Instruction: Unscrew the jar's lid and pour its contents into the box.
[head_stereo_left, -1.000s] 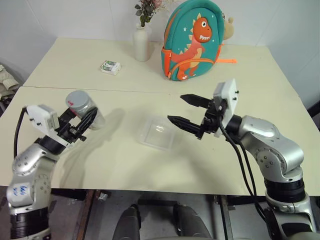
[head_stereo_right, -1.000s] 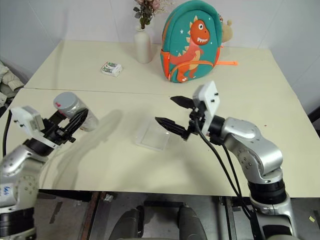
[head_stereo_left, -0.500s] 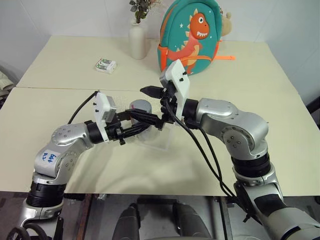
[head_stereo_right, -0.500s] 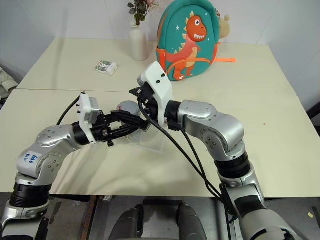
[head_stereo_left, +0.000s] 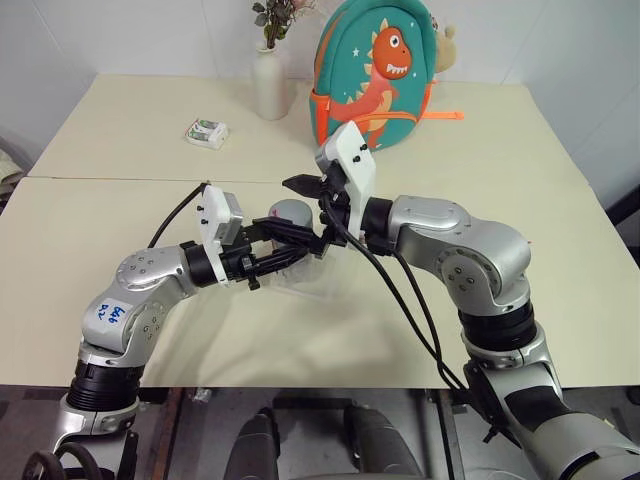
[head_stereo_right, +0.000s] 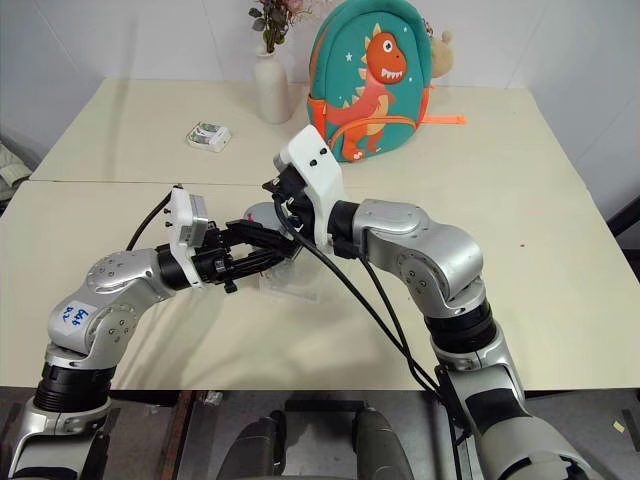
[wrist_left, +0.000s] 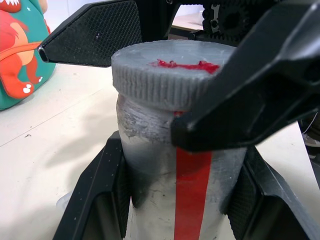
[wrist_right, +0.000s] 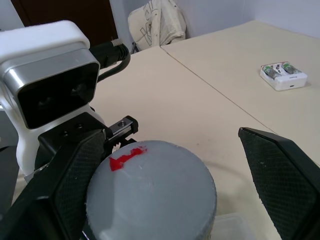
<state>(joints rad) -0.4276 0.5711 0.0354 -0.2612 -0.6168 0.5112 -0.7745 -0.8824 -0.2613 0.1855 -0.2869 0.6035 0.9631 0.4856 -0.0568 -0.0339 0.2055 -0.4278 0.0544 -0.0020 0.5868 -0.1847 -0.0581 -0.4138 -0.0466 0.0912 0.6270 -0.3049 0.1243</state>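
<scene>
Lid untouched, jar held above the box

Jar sits clamped in the left gripper, held mid-air over the near half of the desk, roughly above the clear box. Lid looks fully seated, red mark on top. Right gripper stands wide, one finger each side of the lid, not closed on it. Judgement: pickup and presentation are done; gripping the lid, unscrewing and pouring are all left. Contents are hidden inside. Room: both arms crowd the centre, fingers close together around the lid, so little slack there. Desk near the box is bare; backpack, vase and small packet sit well apart at the far side.
</scene>
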